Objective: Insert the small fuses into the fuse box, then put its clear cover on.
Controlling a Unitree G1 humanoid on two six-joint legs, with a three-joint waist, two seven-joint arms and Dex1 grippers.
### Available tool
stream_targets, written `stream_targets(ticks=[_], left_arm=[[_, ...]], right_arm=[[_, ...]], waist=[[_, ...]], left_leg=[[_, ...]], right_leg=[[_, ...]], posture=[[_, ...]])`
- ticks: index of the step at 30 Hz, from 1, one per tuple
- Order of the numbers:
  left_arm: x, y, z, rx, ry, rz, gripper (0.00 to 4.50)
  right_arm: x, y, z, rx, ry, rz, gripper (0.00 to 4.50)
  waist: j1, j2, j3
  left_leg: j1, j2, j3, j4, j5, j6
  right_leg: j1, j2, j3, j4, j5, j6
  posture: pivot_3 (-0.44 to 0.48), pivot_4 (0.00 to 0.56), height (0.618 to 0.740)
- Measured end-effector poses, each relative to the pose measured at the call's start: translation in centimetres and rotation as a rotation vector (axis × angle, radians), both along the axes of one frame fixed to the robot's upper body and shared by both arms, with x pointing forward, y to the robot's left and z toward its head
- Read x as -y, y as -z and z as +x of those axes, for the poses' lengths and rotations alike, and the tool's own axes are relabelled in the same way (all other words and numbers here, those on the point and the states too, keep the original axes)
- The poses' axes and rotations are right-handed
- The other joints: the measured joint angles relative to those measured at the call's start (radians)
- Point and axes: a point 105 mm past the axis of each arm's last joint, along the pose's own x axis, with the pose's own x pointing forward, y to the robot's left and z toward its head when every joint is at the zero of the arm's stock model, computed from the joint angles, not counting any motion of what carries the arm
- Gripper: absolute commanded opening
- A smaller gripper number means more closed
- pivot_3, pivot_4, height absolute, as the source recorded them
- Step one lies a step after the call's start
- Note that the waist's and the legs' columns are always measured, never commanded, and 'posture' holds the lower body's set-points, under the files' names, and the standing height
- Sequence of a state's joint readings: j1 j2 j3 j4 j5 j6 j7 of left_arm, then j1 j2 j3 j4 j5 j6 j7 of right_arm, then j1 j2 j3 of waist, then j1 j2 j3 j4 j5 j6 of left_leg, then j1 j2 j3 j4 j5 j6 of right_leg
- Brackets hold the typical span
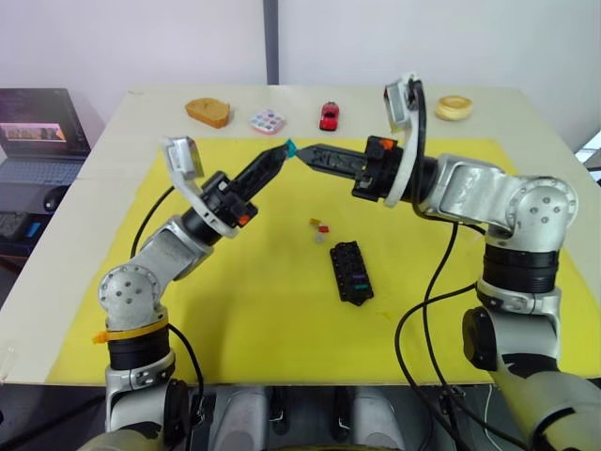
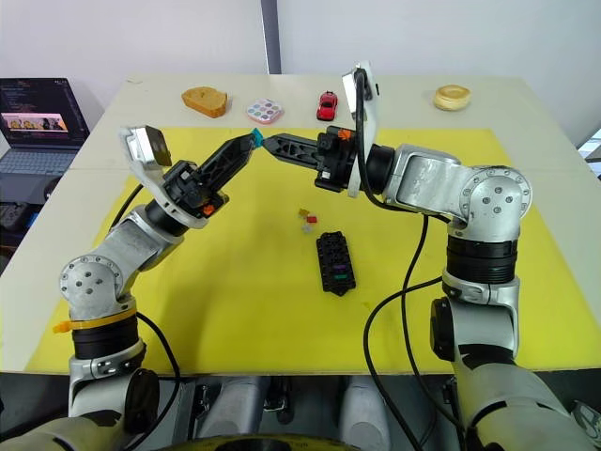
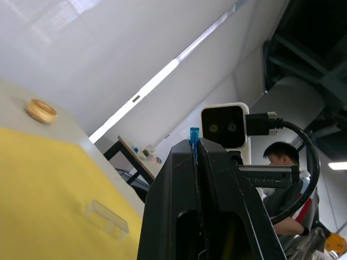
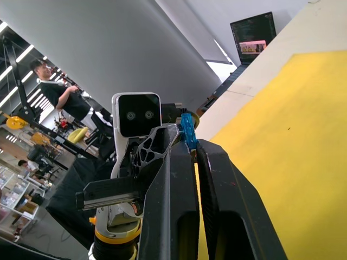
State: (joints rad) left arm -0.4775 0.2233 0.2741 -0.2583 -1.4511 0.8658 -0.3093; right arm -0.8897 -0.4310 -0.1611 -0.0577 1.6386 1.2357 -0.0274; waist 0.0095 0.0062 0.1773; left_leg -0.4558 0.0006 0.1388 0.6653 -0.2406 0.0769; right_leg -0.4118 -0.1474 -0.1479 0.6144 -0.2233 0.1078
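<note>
The two arms are meeting tip to tip in the upper middle of the head view, above the yellow mat (image 1: 235,310). The left gripper (image 1: 278,156) is clamped on the teal-blue fuse (image 1: 290,147); the right gripper (image 1: 306,154) has just closed on it too. A clean handover needs the right fingers gripping the fuse body squarely before the left lets go. The fuse box (image 1: 350,272) is lying centre-frame, loose fuses (image 1: 320,227) just above it, unobstructed. The clear cover (image 3: 107,218) is resting at the mat's edge. The toy car (image 1: 329,116) and palette (image 1: 268,120) are sitting along the top.
</note>
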Motion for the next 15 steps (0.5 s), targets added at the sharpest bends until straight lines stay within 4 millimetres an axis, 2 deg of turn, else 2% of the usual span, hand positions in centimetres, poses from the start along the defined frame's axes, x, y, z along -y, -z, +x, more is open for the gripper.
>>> stream_targets(ticks=[4, 7, 12, 15], left_arm=[[0.0, 0.0, 0.0, 0.004, 0.002, 0.010, 0.00], [-0.2, 0.3, -0.1, 0.003, 0.000, 0.036, 1.02], [-1.2, 1.6, -0.1, -0.004, -0.024, 0.154, 3.60], [-2.6, 1.6, -0.3, 0.017, -0.048, 0.243, 3.60]], right_arm=[[0.0, 0.0, 0.0, -0.002, -0.002, -0.005, 0.03], [-0.1, 0.0, -0.1, -0.003, -0.004, -0.003, 0.00], [0.2, -0.2, 0.0, 0.009, 0.001, 0.003, 0.00], [1.2, -0.1, 0.3, 0.059, 0.028, -0.050, 0.00]], waist=[[0.000, 0.000, 0.000], [0.000, 0.000, 0.000], [-0.001, 0.000, 0.000], [0.001, 0.000, 0.000]], left_leg=[[-0.001, 0.000, 0.000, 0.000, 0.000, 0.000], [-0.002, 0.000, 0.000, 0.000, 0.000, 0.000], [-0.006, 0.000, 0.000, 0.000, 0.000, 0.000], [-0.007, 0.000, 0.001, 0.000, 0.000, 0.000]], right_leg=[[-0.001, 0.000, 0.000, 0.000, 0.000, 0.000], [-0.002, 0.000, 0.000, 0.000, 0.000, 0.000], [-0.006, 0.000, 0.000, 0.001, 0.000, 0.000], [-0.008, 0.001, 0.001, 0.001, 0.000, 0.000]], posture=[[0.000, 0.150, 0.740], [0.000, 0.150, 0.740], [0.000, 0.150, 0.740], [0.000, 0.150, 0.740]])
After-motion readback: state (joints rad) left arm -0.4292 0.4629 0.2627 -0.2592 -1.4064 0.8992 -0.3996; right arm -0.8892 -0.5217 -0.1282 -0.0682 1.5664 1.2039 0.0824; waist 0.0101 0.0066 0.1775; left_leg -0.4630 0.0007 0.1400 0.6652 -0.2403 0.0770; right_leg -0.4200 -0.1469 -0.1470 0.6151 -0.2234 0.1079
